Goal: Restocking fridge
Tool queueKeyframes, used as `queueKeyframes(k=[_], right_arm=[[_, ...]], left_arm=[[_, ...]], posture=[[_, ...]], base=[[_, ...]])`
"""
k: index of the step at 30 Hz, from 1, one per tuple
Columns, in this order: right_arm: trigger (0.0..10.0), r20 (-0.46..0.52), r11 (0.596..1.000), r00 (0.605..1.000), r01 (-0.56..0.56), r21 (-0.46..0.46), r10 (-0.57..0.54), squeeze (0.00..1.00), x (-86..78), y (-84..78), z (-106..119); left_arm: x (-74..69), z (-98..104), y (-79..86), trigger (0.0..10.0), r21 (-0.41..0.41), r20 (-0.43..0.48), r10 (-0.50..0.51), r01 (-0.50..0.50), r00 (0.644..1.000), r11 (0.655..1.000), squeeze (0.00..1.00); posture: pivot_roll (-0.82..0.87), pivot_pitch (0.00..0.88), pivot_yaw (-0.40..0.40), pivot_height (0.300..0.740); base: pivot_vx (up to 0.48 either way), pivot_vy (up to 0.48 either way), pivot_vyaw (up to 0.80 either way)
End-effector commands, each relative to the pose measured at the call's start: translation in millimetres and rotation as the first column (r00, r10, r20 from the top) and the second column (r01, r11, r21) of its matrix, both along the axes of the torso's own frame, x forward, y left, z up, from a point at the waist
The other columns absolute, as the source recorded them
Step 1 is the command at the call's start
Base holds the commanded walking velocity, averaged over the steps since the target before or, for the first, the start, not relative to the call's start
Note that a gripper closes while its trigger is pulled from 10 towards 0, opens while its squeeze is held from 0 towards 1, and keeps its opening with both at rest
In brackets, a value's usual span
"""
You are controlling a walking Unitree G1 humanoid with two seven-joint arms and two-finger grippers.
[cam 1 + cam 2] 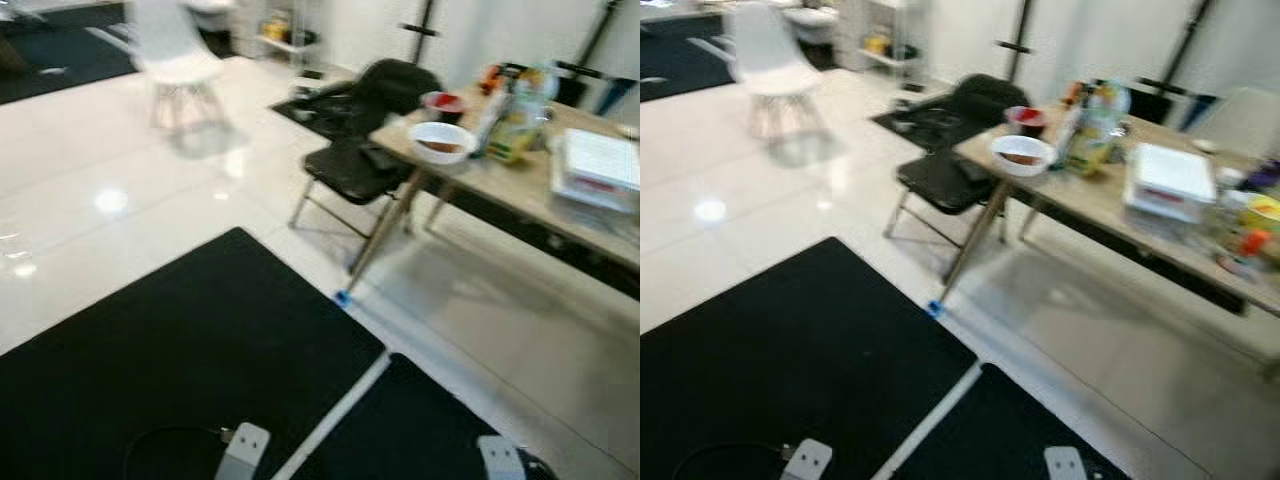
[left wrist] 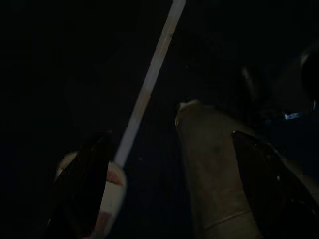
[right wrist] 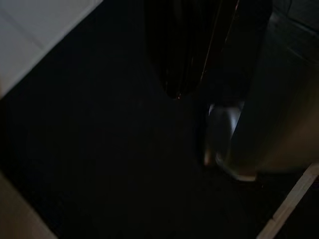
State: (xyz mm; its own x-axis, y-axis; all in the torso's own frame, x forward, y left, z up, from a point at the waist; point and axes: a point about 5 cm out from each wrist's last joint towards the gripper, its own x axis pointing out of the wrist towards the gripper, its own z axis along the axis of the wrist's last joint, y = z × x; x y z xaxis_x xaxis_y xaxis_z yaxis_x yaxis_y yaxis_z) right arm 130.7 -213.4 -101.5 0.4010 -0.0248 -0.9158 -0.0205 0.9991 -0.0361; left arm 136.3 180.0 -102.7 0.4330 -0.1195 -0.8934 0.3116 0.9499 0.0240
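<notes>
We stand on black floor mats (image 1: 190,350) facing a wooden worktop (image 1: 1110,200) that runs away rightward, carrying a white bowl (image 1: 1021,154) and bottles (image 1: 1095,125). Both pincers hang in shadow; the left is open, but we cannot tell the right one's opening.

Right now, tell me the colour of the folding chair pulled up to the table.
Black: the folding chair beside the table, clearest in the right eye view.
</notes>
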Motion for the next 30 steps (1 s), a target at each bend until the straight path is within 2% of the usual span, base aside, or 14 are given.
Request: queueKeyframes(k=[1,6,30], right_arm=[[10.0,0.012,1.000,1.000,0.010,-0.020,-0.009,0.00,3.2,-7.4,2.5],[10.0,0.018,1.000,1.000,0.014,-0.018,-0.013,0.00,4.2,-6.9,2.8],[10.0,0.024,1.000,1.000,0.013,-0.017,-0.012,0.00,6.9,-6.9,3.7]], left_arm=[[-4.8,-2.1,-3.2,10.0,-0.007,-0.019,0.000,0.000,1.000,1.000,0.00],[-4.7,-2.0,-2.7,10.0,-0.006,-0.018,0.001,-0.001,1.000,1.000,0.00],[-2.8,-1.4,-2.6,10.0,-0.003,-0.015,-0.005,0.005,1.000,1.000,0.00]], posture=[[-0.03,0.000,-0.025,0.740],[-0.03,0.000,-0.026,0.740],[-0.03,0.000,-0.028,0.740]], base=[[0.304,0.000,-0.80],[0.304,0.000,-0.73],[0.303,0.000,0.00]])
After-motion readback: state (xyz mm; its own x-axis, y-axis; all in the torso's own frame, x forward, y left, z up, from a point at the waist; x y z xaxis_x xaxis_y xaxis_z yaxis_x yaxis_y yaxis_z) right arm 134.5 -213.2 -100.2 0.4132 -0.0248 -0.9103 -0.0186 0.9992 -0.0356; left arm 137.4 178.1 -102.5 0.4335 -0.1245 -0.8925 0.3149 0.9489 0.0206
